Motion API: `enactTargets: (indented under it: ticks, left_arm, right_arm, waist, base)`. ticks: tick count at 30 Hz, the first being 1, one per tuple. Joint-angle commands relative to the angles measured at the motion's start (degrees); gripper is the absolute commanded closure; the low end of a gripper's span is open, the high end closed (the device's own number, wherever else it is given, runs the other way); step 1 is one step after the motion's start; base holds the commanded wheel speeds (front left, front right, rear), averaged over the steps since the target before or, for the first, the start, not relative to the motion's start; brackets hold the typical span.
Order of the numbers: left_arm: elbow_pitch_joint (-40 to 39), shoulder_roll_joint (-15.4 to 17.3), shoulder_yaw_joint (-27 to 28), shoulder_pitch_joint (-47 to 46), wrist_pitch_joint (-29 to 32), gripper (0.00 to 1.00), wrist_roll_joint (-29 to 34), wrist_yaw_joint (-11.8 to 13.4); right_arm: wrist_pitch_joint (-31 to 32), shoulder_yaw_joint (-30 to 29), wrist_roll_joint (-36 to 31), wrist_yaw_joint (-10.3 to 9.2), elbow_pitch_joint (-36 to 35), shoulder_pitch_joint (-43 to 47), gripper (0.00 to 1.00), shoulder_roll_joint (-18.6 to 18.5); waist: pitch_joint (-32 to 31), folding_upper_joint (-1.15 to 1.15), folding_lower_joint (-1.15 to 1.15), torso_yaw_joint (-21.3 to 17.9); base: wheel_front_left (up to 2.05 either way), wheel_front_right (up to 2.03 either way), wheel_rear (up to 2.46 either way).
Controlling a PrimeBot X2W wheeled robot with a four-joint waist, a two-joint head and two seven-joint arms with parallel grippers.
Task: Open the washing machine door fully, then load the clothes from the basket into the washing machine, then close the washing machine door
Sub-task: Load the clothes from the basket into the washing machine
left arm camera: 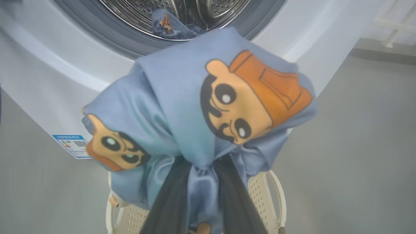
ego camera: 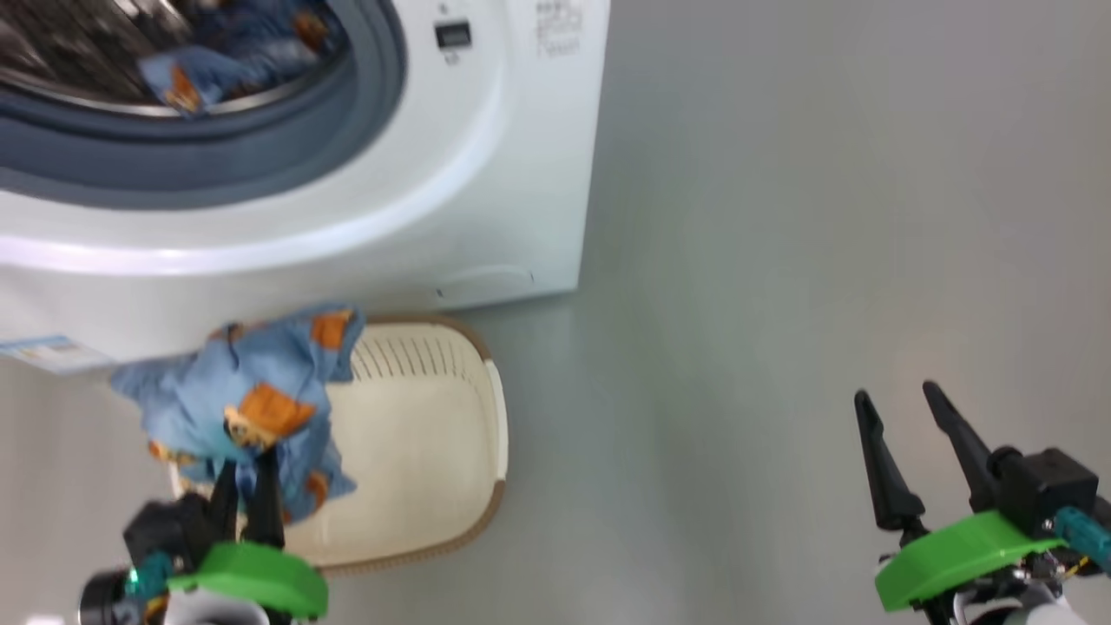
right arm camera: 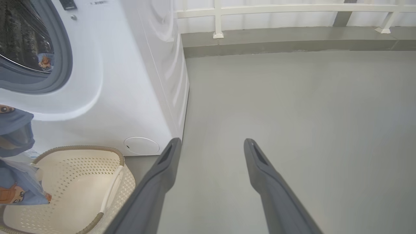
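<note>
Left gripper (left arm camera: 203, 169): clamped on the clothes (left arm camera: 182, 97), poised above the basket (ego camera: 417, 451), before the washing machine (ego camera: 486, 174); tips buried in fabric. Right gripper (ego camera: 894, 391): spread wide, holding nothing, over grey floor (ego camera: 781, 260), well apart from basket. Second printed garment (ego camera: 217, 65): inside drum (left arm camera: 146, 13), blurred, cut off at top. Blue label (left arm camera: 73, 146): partly hidden behind the clothes.

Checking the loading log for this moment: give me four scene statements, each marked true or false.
1. The left claw grips a light-blue cartoon-print garment above the cream perforated plastic basket. True.
2. The right claw is shut on fabric. False: it is open and empty over the grey floor.
3. The steel perforated drum holds another blue printed garment. True.
4. The basket is piled full. False: its visible inside is bare.
</note>
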Motion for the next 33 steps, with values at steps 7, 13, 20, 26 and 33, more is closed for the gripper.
enactTargets:
  ticks: [7, 13, 20, 26, 33]
  left_arm:
    - [-6.58, 1.57, 0.82, 8.80, 0.93, 1.00, 1.09, 1.70]
    - [-10.83, 2.06, 0.48, 13.45, 3.43, 1.00, 0.95, 2.33]
    - [-15.41, 2.95, 0.27, 16.18, 5.49, 1.00, 0.63, 2.68]
    - [-17.07, 3.16, -0.13, 17.06, 6.36, 1.00, 0.52, 3.01]
    - [-17.70, 3.10, -0.48, 17.36, 6.89, 1.00, 0.27, 3.37]
  right_arm:
    - [1.94, 0.83, -1.14, 0.25, -3.47, 4.87, 0.00, -0.30]
    - [3.30, 1.15, -1.45, 0.25, -5.25, 7.77, 0.00, -0.04]
    - [3.93, 1.06, -1.77, 0.25, -6.90, 9.43, 0.00, 0.25]
    - [3.90, 1.23, -1.65, 0.25, -7.04, 9.67, 0.00, 0.42]
    - [3.83, 1.21, -1.61, 0.25, -6.98, 9.65, 0.00, 0.54]
  waist:
    - [-15.21, 0.00, 0.02, 2.73]
    - [-19.13, 0.00, 0.02, 2.69]
    - [-20.07, 0.00, 0.02, 3.13]
    - [-20.00, 0.00, 0.02, 3.11]
    - [-19.87, 0.00, 0.02, 3.12]
  base:
    - [0.00, 0.00, 0.00]
    - [0.00, 0.00, 0.00]
    - [0.00, 0.00, 0.00]
    - [0.00, 0.00, 0.00]
    - [0.00, 0.00, 0.00]
